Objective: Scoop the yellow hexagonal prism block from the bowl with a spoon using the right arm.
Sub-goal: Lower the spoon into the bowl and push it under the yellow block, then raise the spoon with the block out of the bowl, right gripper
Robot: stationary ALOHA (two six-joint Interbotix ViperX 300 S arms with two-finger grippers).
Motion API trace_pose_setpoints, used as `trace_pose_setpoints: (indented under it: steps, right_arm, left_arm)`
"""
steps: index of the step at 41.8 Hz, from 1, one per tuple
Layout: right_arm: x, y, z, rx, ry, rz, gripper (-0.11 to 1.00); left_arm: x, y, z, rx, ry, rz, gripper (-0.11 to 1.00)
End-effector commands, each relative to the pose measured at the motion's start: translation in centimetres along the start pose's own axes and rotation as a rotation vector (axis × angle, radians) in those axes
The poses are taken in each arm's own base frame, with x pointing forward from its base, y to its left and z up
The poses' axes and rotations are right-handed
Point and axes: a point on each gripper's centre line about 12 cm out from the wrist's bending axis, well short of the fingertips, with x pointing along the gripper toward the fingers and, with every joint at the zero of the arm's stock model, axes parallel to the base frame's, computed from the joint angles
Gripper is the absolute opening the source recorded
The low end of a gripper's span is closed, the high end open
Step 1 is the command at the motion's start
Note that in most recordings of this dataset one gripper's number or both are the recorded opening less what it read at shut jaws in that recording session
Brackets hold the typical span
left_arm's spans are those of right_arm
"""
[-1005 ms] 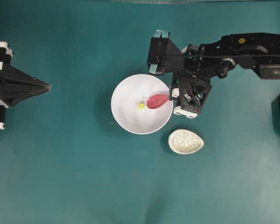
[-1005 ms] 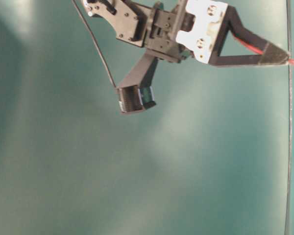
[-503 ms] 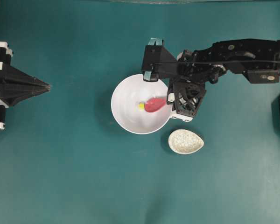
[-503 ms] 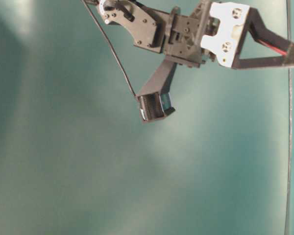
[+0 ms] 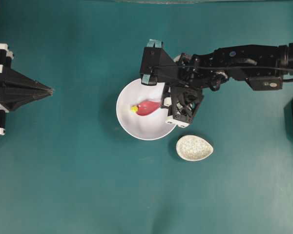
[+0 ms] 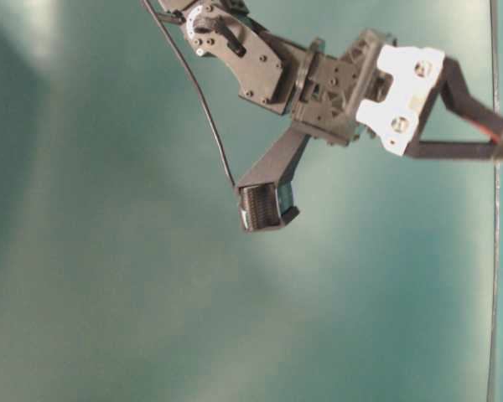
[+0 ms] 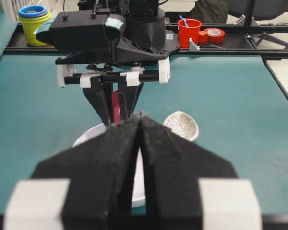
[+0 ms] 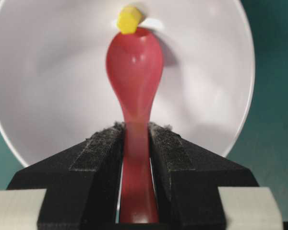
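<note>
The white bowl (image 5: 139,127) sits mid-table. My right gripper (image 5: 164,103) reaches over its right rim, shut on the handle of the pink-red spoon (image 5: 147,107). The spoon's scoop lies inside the bowl, pointing left. The yellow hexagonal prism block (image 5: 134,109) rests against the scoop's tip, outside the scoop. The right wrist view shows the same: gripper (image 8: 136,128) clamping the spoon (image 8: 134,67), block (image 8: 129,20) touching the tip, bowl (image 8: 53,86) beneath. My left gripper (image 5: 50,90) is shut and empty at the far left; from it (image 7: 140,117) I see the bowl (image 7: 86,136).
A small speckled teardrop spoon rest (image 5: 194,147) lies just right of and below the bowl, also seen from the left wrist (image 7: 182,125). Beyond the table's far edge stand a yellow cup stack (image 7: 32,17), a red cup (image 7: 189,31) and a red tape roll (image 7: 213,34).
The right arm has moved left over the bowl. The spoon's tip has reached the yellow block and pushed it from the bowl's centre toward the left side. The left arm has not moved.
</note>
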Motion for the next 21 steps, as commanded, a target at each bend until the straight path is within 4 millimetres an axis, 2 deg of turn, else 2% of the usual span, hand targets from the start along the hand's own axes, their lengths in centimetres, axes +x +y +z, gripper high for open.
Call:
trace_pose_setpoints:
  steps: [1,10,21]
  right_arm:
    - [-1.1,0.3,1.5,-0.009,-0.078,0.000,0.23]
    - [-1.4,0.3,2.4,0.000,-0.149,-0.005,0.23]
    - [-3.0,0.5,3.3,-0.003,-0.222,-0.004,0.23]
  left_arm:
    - [0.2,0.0,0.7,0.003,-0.018,0.000,0.00]
    - [0.2,0.0,0.8,0.003,-0.021,0.000,0.00]
    - [0.1,0.0,0.8,0.002,-0.025,0.000,0.00]
